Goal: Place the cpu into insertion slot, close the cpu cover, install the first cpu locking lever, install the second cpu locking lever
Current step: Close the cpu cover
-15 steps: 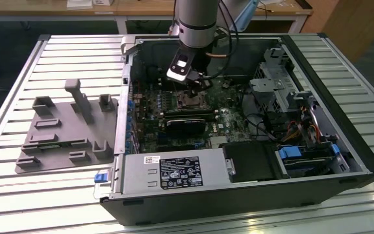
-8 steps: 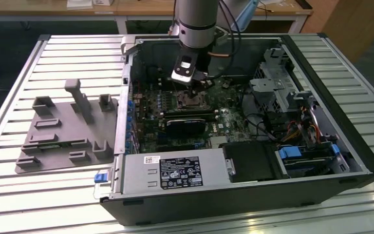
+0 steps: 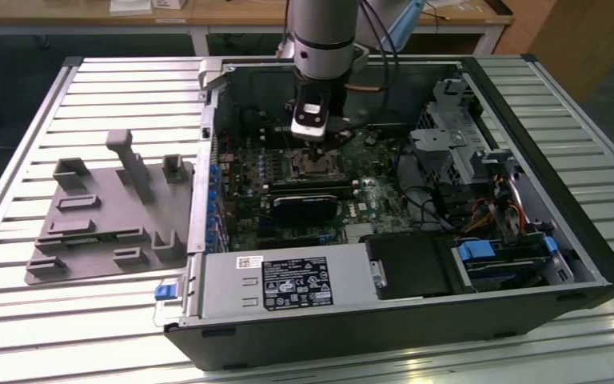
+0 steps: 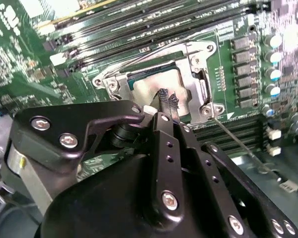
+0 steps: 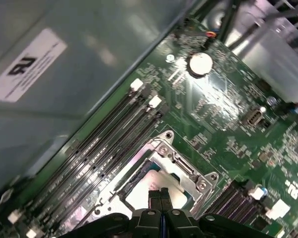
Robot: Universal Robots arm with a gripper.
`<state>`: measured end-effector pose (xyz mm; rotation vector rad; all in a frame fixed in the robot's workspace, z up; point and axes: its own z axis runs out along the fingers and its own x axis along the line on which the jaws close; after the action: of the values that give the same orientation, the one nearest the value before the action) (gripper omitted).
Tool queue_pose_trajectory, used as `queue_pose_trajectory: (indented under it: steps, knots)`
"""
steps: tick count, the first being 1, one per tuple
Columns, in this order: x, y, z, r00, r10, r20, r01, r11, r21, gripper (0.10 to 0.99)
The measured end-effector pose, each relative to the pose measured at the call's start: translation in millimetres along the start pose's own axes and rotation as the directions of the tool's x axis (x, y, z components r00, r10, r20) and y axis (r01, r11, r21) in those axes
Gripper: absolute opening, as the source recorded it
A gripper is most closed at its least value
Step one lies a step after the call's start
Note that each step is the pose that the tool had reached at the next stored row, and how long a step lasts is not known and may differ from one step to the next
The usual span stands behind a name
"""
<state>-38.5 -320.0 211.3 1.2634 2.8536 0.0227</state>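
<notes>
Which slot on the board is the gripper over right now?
The square, silver-rimmed insertion slot, with the cpu showing grey inside; the gripper is right above it. The long slots flanking it are narrow and black.

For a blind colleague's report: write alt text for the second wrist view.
The pincer, fingertips together, hovers over the silvery cpu seated in its metal-rimmed slot on a green motherboard. A thin lever juts out beside the slot.

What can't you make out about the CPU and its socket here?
Exterior view: the insertion slot is too small to read and partly behind the gripper.
Second wrist view: the gripper covers the near edge of the cpu.
First wrist view: glare washes out the cpu; the gripper hides its near side.
</notes>
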Motion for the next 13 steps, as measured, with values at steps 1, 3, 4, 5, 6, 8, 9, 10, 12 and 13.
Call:
queue_pose_trajectory:
  steps: [1,3,4,5,6,8,9,10,12,13]
  knots:
    - [0.0,0.0,0.0,0.9998,-0.018,-0.0002,0.018,0.9998,0.0,0.102]
    - [0.0,0.0,0.2,0.9985,-0.054,-0.0008,0.054,0.9985,0.0,0.102]
    - [0.0,0.0,0.2,0.9974,-0.072,-0.0011,0.072,0.9974,-0.001,0.102]
    - [0.0,0.0,0.3,0.9958,-0.091,-0.0015,0.091,0.9958,-0.001,0.102]
    - [0.0,0.0,0.4,0.9941,-0.108,-0.0018,0.108,0.9941,-0.001,0.102]
    - [0.0,0.0,0.5,0.9894,-0.145,-0.0025,0.145,0.9894,-0.002,0.102]
    - [0.0,0.0,0.5,0.9866,-0.163,-0.0029,0.163,0.9866,-0.002,0.102]
    - [0.0,0.0,0.6,0.9835,-0.181,-0.0032,0.181,0.9835,-0.002,0.102]
    - [0.0,0.0,0.7,0.9763,-0.216,-0.0038,0.216,0.9763,-0.003,0.102]
    - [0.0,0.0,0.7,0.9723,-0.234,-0.0042,0.234,0.9723,-0.003,0.102]
